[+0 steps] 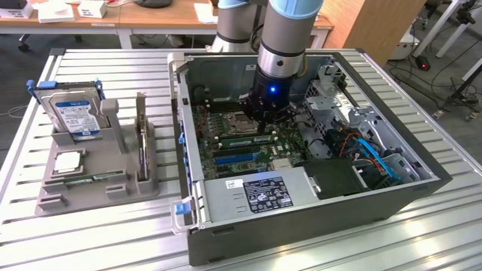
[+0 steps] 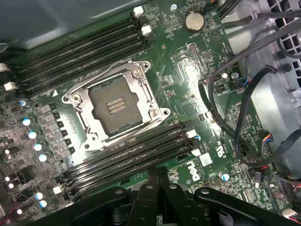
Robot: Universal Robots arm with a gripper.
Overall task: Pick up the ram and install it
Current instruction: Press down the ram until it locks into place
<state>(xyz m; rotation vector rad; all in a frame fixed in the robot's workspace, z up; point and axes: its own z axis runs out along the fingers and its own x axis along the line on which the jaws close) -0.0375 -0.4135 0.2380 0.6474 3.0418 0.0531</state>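
Four walls of the open computer case (image 1: 301,226) box in the gripper (image 1: 263,116), which hangs low over the motherboard (image 2: 188,70), so the free way out is straight up. Toward the exterior view's right a metal drive cage (image 1: 339,104) and a tangle of black cables (image 2: 235,94) crowd close. On the near side stands the labelled power supply (image 1: 256,195). Toward the exterior view's left the board lies flatter and more open, up to the case's side wall. The jaws are drawn together, the fingertips (image 2: 157,181) closed just past the lower bank of memory slots (image 2: 131,157), beside the bare processor socket (image 2: 115,106). They pinch nothing. The ram (image 1: 245,139) lies inside the case, just on the near side of the gripper. Its long axis runs along the slots, across from the exterior view's left to its right, with a thin edge upward. I cannot tell whether it touches the fingers. Well apart, on the slatted table (image 1: 98,243) outside the case, a grey holder (image 1: 90,195) carries a blue-labelled hard drive (image 1: 75,116) on edge and a second green stick (image 1: 84,180) lying low.
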